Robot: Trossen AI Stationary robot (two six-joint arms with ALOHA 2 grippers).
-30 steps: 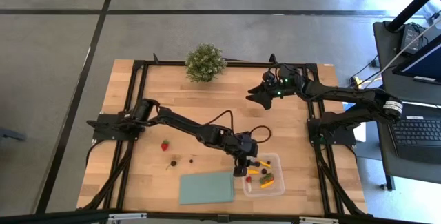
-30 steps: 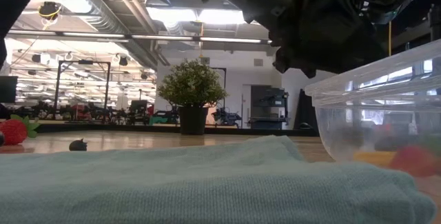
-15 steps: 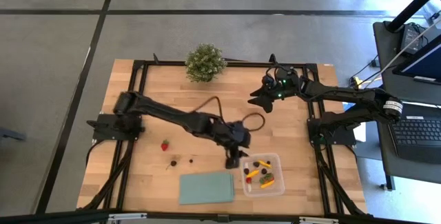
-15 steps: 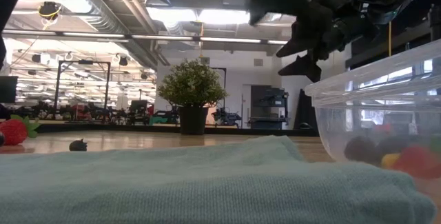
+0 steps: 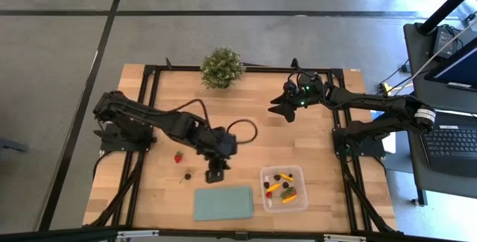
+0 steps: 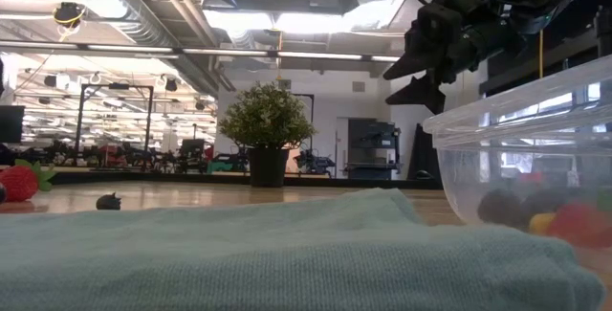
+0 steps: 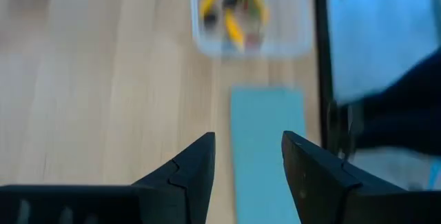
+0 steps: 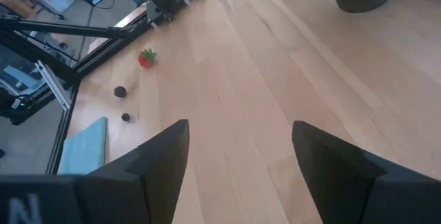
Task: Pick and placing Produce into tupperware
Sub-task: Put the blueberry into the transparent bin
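The tupperware [image 5: 284, 188], a clear box near the table's front right, holds several produce pieces: dark berries, a red one and yellow-orange ones. It also shows in the left wrist view [image 7: 248, 14] and the low view [image 6: 521, 158]. On the bare wood to its left lie a strawberry [image 5: 178, 156] and a dark berry [image 5: 188, 175]. My left gripper [image 5: 216, 173] hangs open and empty above the wood between those pieces and the box, its fingers apart [image 7: 248, 141]. My right gripper [image 5: 274, 104] waits open [image 8: 241, 131] high over the table's far right.
A pale-green cloth sheet [image 5: 223, 202] lies flat at the front edge, just left of the box. A potted plant [image 5: 221, 67] stands at the far edge. The right wrist view shows the strawberry [image 8: 145, 58] and two dark berries [image 8: 120, 92] on the wood.
My left gripper has risen from over the tupperware's left side and swung toward the table's left, tipping less steeply downward. It now hangs above the wood near the loose berries. In the low view, dark berries now show inside the box.
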